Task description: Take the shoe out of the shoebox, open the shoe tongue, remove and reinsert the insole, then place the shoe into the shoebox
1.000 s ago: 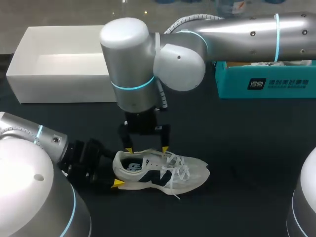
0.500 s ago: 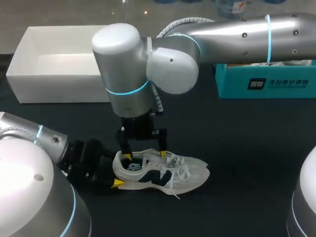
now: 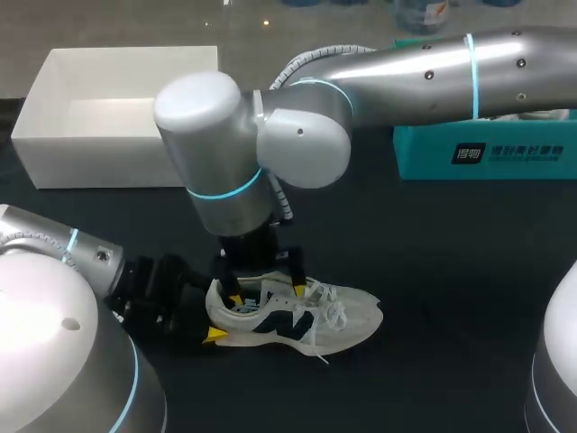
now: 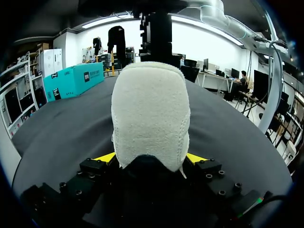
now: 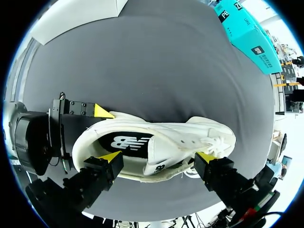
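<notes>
A white shoe (image 3: 315,317) with a dark side logo lies on its sole on the black table, toe pointing right. My left gripper (image 3: 213,317) comes in from the left and is shut on the heel; in the left wrist view the heel (image 4: 151,114) fills the gap between the yellow tips of the left gripper (image 4: 151,157). My right gripper (image 3: 267,290) hangs open right over the shoe's mouth, one finger by the heel collar, the other by the tongue (image 5: 166,145). The dark insole (image 5: 126,141) shows inside, under the right gripper (image 5: 156,156). The white shoebox (image 3: 54,144) stands open at the back left.
A teal box (image 3: 487,149) sits at the back right of the table and also shows in the left wrist view (image 4: 73,80). My right arm's big elbow (image 3: 252,144) hangs over the middle, between the shoebox and the shoe. Bare black table lies right of the shoe.
My right arm has come down and slightly left, bringing its open fingers from just above the shoe to its mouth. The left gripper and shoe have stayed put.
</notes>
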`<state>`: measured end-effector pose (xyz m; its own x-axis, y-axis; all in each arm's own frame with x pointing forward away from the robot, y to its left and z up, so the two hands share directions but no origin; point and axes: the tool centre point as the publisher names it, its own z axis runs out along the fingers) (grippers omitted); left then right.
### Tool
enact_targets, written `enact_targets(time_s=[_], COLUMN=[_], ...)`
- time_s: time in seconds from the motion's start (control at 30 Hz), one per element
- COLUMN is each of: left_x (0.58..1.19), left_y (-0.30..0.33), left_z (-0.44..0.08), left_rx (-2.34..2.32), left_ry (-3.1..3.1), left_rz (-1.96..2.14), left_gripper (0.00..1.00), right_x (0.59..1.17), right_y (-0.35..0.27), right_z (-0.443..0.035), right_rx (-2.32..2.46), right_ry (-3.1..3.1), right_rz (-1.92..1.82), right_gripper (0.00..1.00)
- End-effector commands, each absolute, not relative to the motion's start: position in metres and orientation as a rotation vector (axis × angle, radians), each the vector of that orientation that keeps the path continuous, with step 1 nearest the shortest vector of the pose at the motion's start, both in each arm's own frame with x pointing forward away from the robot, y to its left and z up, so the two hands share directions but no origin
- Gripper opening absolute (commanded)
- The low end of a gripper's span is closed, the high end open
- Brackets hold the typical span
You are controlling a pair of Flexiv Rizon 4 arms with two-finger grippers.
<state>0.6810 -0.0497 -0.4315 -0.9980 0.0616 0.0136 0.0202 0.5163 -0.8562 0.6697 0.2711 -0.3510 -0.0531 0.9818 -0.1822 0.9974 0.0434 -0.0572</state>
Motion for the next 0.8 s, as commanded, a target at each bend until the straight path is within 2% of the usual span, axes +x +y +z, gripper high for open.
enact_targets(time_s=[0.03, 0.23, 0.27, 0.3, 0.33, 0.4, 0.8], left_x=[0.685, 0.685, 0.685, 0.685, 0.685, 0.685, 0.685], left_y=[-0.052, -0.052, -0.052, -0.052, -0.052, -0.052, -0.052], left_z=[-0.450, -0.450, -0.450, -0.450, -0.450, -0.450, -0.450], left_rx=[-0.074, -0.074, -0.074, -0.074, -0.074, -0.074, -0.074], left_ry=[-2.699, -2.699, -2.699, -2.699, -2.699, -2.699, -2.699], left_rz=[1.517, 1.517, 1.517, 1.517, 1.517, 1.517, 1.517], left_gripper=[0.00, 0.00, 0.00, 0.00, 0.00, 0.00, 0.00], right_x=[0.661, 0.656, 0.655, 0.655, 0.654, 0.652, 0.649], right_y=[0.275, 0.261, 0.257, 0.255, 0.253, 0.247, 0.220], right_z=[-0.359, -0.365, -0.366, -0.366, -0.366, -0.364, -0.324], right_rx=[2.267, 2.306, 2.313, 2.320, 2.323, 2.338, 2.331], right_ry=[1.956, 1.903, 1.891, 1.881, 1.878, 1.852, 1.764], right_rz=[-0.235, -0.242, -0.243, -0.241, -0.241, -0.222, -0.131], right_gripper=[1.00, 1.00, 0.53, 0.36, 0.29, 0.00, 0.00])
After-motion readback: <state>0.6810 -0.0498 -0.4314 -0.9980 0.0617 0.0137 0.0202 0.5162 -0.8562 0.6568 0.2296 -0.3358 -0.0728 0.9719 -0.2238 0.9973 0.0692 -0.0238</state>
